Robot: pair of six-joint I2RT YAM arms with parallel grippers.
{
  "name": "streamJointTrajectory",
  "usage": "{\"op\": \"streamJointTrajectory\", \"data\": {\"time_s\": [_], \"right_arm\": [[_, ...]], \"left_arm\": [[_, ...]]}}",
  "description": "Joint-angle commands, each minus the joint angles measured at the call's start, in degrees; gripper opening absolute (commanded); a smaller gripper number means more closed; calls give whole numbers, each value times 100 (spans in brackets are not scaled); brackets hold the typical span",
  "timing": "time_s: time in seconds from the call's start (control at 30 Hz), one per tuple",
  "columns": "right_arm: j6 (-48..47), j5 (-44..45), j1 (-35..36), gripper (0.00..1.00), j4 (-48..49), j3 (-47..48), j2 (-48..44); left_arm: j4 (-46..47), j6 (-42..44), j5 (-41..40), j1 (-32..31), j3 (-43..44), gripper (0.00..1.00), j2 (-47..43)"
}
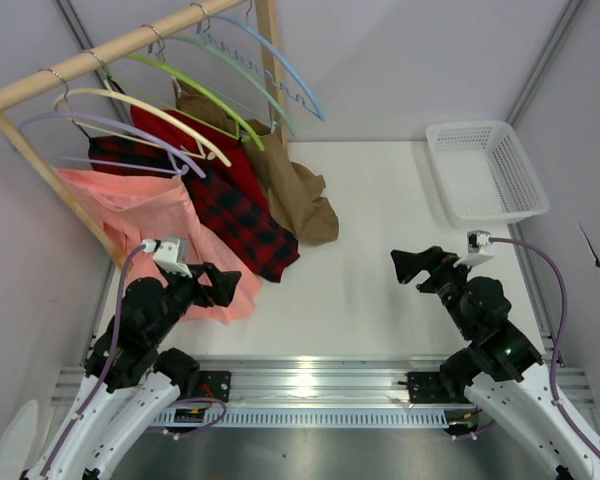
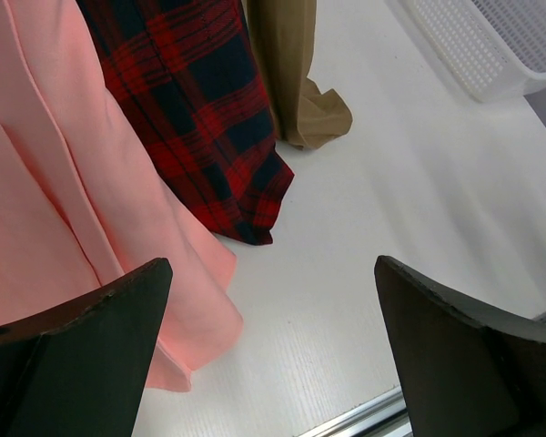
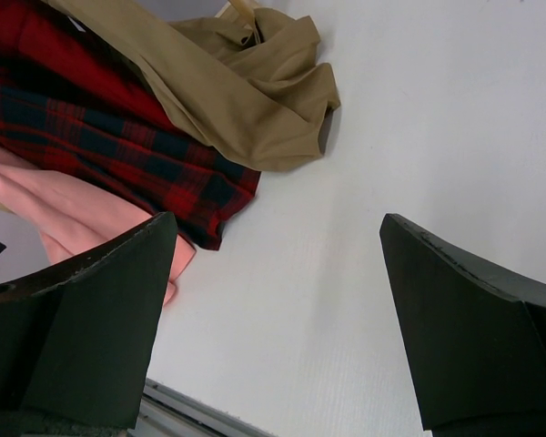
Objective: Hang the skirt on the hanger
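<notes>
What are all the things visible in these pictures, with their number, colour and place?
wooden rack: 1, light wood, far left of the table
sage-green hanger: 1, pale green, on the rail, second from the right
other hangers: 4, lavender, cream, lime green, light blue, on the same rail
tan skirt: 1, khaki, hanging at the right end of the rack, lower end on the table
plaid skirt: 1, red and black, left of the tan one
pink skirt: 1, salmon, leftmost
basket: 1, white, far right corner
table: 1, white
left gripper: 1, black, open, near the pink skirt's hem
right gripper: 1, black, open, over bare table
</notes>
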Motion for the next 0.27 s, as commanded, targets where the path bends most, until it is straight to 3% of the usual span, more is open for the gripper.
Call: {"op": "streamJointTrajectory", "data": {"time_s": [0.0, 0.23], "right_arm": [[-12, 95, 30, 99, 454, 59, 88], [-151, -98, 56, 99, 657, 23, 449]], "left_arm": [[46, -165, -135, -25, 89, 99, 131], [-25, -244, -319, -16, 141, 99, 325]]}}
